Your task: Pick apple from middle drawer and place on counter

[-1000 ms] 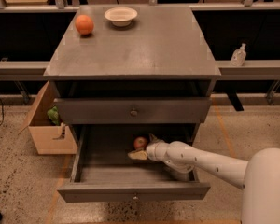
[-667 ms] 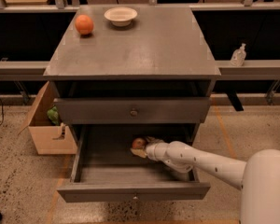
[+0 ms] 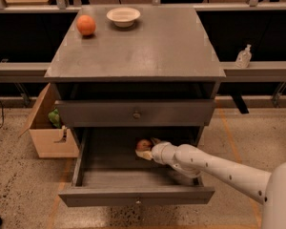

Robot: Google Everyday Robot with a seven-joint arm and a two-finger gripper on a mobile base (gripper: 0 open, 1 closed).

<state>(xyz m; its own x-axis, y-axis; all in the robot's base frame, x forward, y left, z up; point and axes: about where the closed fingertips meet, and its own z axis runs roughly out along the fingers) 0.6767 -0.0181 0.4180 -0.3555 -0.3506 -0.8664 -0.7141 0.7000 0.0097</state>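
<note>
My gripper (image 3: 148,149) sits low-centre in the open middle drawer (image 3: 109,195); the apple (image 3: 143,144) touches its tip, just up-left (toward the drawer's back); whether I've actually gripped it, I cannot tell.

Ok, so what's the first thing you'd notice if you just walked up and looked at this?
The long white robot arm reaches into the pulled-out middle drawer, with its gripper right at the small red apple towards the back. After that, your eye goes to the orange fruit and the pale bowl, sitting apart near the far edge of the grey counter.
</note>
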